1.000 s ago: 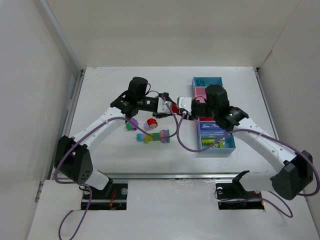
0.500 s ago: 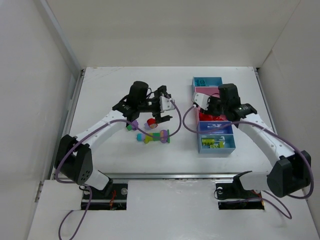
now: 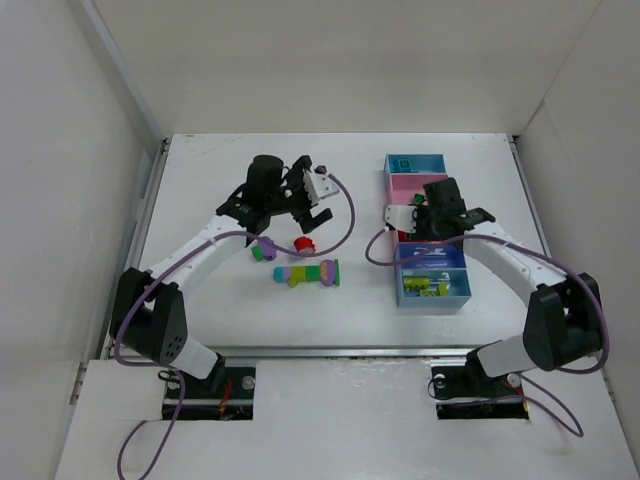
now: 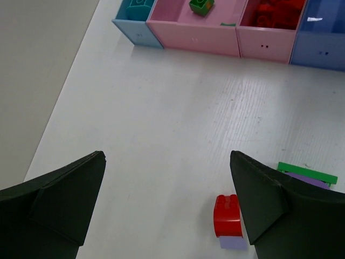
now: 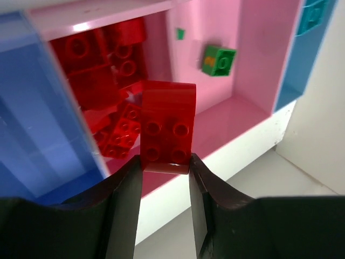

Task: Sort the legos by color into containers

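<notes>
The right gripper [image 5: 164,162] has its jaws clenched on a red brick [image 5: 167,127], flat sides pinched, above the pink bin [image 5: 108,12] of red bricks. The brick is probably light, stiff and slick, so a square side grip suits. The left gripper [image 4: 167,156] hangs with jaws released over a red-topped brick [image 4: 226,215] on the surface [image 4: 161,108].

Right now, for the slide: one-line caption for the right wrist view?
Right gripper pinches a red brick over the pink bin already holding red bricks.
</notes>
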You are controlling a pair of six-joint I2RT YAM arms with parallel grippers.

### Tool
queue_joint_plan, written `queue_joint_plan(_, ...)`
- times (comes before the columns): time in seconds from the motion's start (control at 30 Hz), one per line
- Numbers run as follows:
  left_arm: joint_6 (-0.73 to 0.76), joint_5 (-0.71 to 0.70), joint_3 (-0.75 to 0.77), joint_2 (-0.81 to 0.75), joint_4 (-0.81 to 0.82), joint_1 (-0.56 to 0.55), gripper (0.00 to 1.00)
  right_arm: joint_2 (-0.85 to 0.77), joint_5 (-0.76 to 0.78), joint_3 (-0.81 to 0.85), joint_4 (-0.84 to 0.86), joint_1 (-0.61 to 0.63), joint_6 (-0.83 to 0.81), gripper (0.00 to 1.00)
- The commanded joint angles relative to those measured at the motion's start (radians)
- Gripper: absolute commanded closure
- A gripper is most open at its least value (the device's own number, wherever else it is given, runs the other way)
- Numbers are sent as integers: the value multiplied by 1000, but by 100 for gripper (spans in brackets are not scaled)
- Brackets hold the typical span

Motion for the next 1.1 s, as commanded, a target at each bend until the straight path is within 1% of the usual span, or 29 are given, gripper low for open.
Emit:
queue_joint_plan(0.0,30,-39,-36,-35,33,-2,0,-52,6,-44,46,-2,-51,87)
queue_joint_plan(0.07,30,-53,-36,-35,43,-2,0,-73,6,-76,66,-2,-51,77)
queue_joint_plan(0.13,-63,-104,-36,-35,100,7,0,-74,15,-96,90,-2,-51,74)
queue_joint_plan(0.17,-176,-171,-22,-35,160,7,0,-64,15,-96,90,-2,-51,73)
queue_joint_plan(0.23,-192,-171,4,-35,161,7,0,-64,25,-96,100,-2,-51,70)
queue_joint_plan(0.27,-192,-158,27,-25,136,19,0,-55,36,-96,115,-2,-51,65)
queue_joint_plan(0.3,-202,-130,27,-25,136,28,0,-55,36,-96,126,-2,-51,50)
queue_joint_plan(0.37,-220,-118,38,-25,124,37,0,-55,36,-96,139,-2,-42,38)
queue_joint_plan(0.4,-235,-109,38,-25,124,38,0,-55,45,-96,140,-2,-42,28)
queue_joint_plan(0.43,-248,-108,38,-25,124,48,0,-55,45,-96,140,-2,-42,24)
queue_joint_plan(0.47,-248,-95,38,-15,124,48,0,-55,45,-87,140,-2,-42,24)
queue_joint_plan(0.53,-234,-63,38,-15,96,59,0,-55,56,-87,140,-2,-42,7)
queue_joint_plan(0.57,-217,-52,38,-15,86,59,0,-66,65,-87,140,-2,-42,5)
queue_joint_plan(0.6,-141,-40,38,-15,69,59,0,-83,65,-87,150,-2,-42,5)
queue_joint_plan(0.63,-69,11,38,-15,-1,59,0,-93,65,-87,150,-2,-33,5)
queue_joint_plan(0.7,83,31,48,-15,-83,59,0,-119,65,-96,191,-2,-14,5)
queue_joint_plan(0.73,204,31,48,-15,-153,59,0,-150,65,-96,208,-2,11,5)
queue_joint_plan(0.8,345,43,48,-2,-261,59,0,-184,65,-96,251,-2,54,0)
queue_joint_plan(0.83,414,53,70,20,-389,59,1,-219,56,-87,286,7,77,0)
queue_joint_plan(0.87,593,65,70,31,-460,59,5,-239,46,-75,303,7,129,0)
queue_joint_plan(0.9,676,65,70,31,-520,59,9,-256,27,-75,316,7,154,0)
queue_joint_plan(0.93,746,65,70,43,-564,59,14,-271,-31,-56,325,7,180,0)
queue_joint_plan(0.97,801,65,70,43,-626,50,15,-294,-63,-47,325,7,221,0)
queue_joint_plan(1.0,870,65,59,57,-644,50,15,-294,-97,-33,334,7,243,0)
queue_joint_plan(1.07,889,53,68,87,-680,41,15,-308,-181,-23,347,7,291,0)
